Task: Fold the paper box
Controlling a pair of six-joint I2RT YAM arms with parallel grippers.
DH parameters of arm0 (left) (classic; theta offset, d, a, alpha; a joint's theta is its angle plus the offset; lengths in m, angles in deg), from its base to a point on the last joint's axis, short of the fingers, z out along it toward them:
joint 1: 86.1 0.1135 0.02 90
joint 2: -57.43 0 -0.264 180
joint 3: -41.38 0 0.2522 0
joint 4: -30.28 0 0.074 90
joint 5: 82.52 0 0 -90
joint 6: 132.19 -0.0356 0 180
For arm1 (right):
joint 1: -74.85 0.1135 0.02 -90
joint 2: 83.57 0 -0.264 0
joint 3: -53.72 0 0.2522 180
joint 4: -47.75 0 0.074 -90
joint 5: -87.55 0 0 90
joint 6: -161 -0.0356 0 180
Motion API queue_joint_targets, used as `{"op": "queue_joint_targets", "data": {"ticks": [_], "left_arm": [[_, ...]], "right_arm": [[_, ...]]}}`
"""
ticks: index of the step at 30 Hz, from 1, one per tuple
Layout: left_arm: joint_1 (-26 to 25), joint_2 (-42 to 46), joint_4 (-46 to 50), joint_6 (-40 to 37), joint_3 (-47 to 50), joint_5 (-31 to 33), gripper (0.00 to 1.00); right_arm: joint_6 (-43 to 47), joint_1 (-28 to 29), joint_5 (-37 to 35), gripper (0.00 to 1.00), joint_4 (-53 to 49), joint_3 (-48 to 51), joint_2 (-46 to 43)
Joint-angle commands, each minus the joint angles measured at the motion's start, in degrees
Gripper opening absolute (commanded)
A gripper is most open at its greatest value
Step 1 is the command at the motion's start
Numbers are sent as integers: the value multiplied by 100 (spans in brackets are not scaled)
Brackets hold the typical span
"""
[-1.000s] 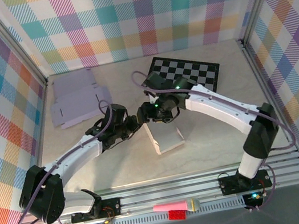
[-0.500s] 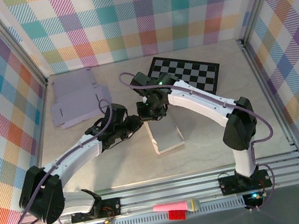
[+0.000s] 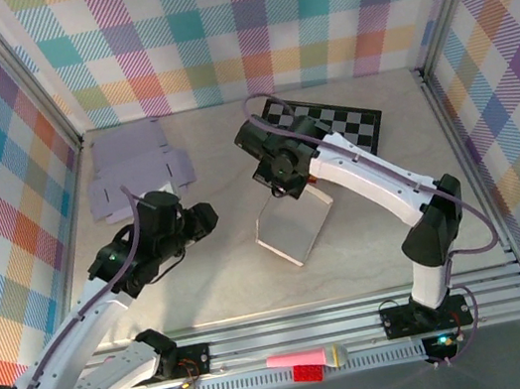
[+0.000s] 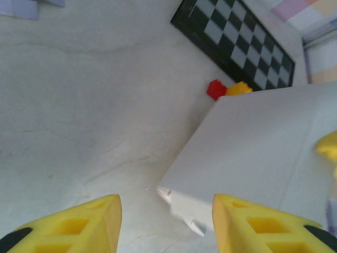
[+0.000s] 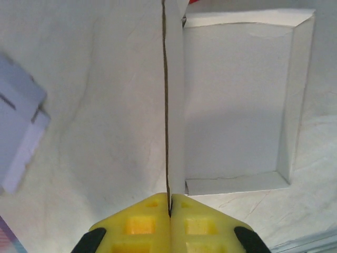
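White paper box [image 3: 295,231] looks half formed, we judge: right claw [image 5: 169,204] pinches one raised wall, left claw [image 4: 166,208] released nearby, more folds left.

Robot lab test cell: plaid-print walls [image 3: 242,36], aluminium frame rails [image 3: 314,331], pale tabletop [image 3: 206,290].

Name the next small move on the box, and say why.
The right gripper is shut on the paper box's upright side flap, and the left gripper hangs open, apart from it, so probably fold that flap inward next.
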Motion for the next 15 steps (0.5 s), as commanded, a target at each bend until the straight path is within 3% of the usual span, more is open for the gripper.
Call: {"op": "queue_joint_targets", "data": {"ticks": [1, 4, 8, 15], "left_arm": [[-39, 289, 712, -313, 91, -95, 47], [-39, 417, 870, -443, 125, -294, 47], [-39, 382, 1068, -579, 139, -577, 47], [-39, 374, 1192, -727, 226, -756, 48]], "right_arm": [[-2125, -123, -183, 0, -1325, -932, 594], [-2665, -232, 15, 0, -1918, -1750, 1193], [-3063, -354, 468, 0, -1514, -1587, 1359], [-3155, -443, 502, 3, -1275, -1559, 1510]]}}
